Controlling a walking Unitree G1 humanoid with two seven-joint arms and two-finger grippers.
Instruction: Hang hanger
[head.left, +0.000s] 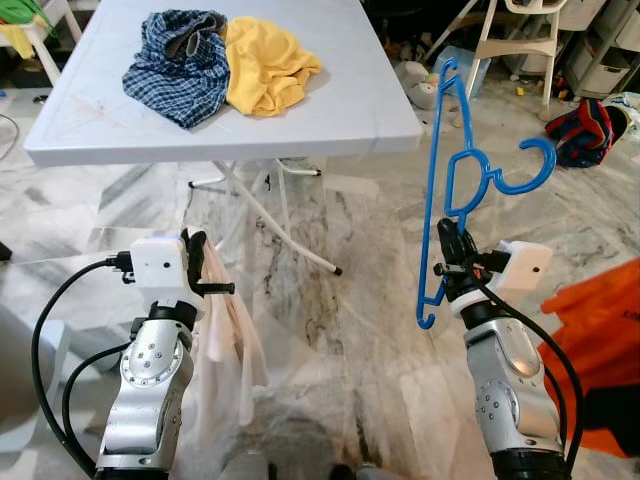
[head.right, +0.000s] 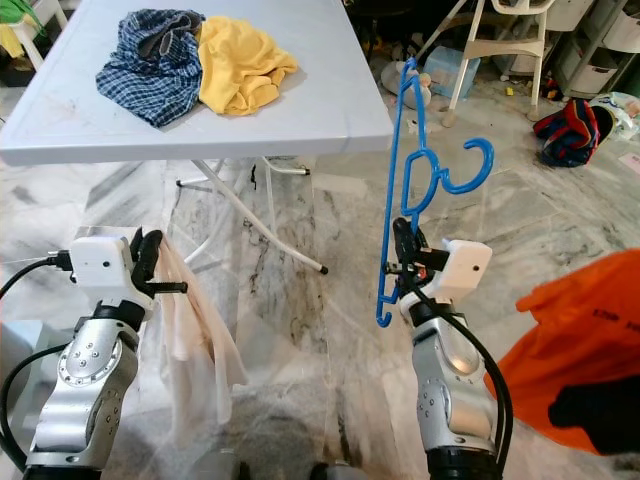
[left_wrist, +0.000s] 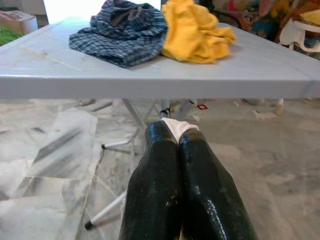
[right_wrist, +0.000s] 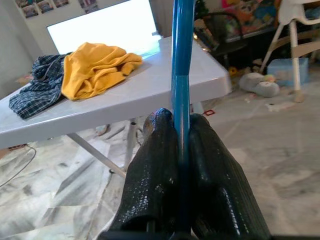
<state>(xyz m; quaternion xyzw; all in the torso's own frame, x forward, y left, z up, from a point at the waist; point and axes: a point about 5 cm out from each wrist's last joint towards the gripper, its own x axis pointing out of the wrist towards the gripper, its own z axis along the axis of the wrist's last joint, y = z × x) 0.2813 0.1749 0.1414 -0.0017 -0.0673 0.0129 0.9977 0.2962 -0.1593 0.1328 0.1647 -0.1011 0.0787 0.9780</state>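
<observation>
Fingers of right gripper pinch blue hanger; left fingers clamp pale cloth.

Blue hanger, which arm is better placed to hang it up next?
Probably the right. The right gripper is shut on the blue hanger, held upright with its hook free. The left gripper is shut on a white cloth hanging below it, so it is occupied.
</observation>
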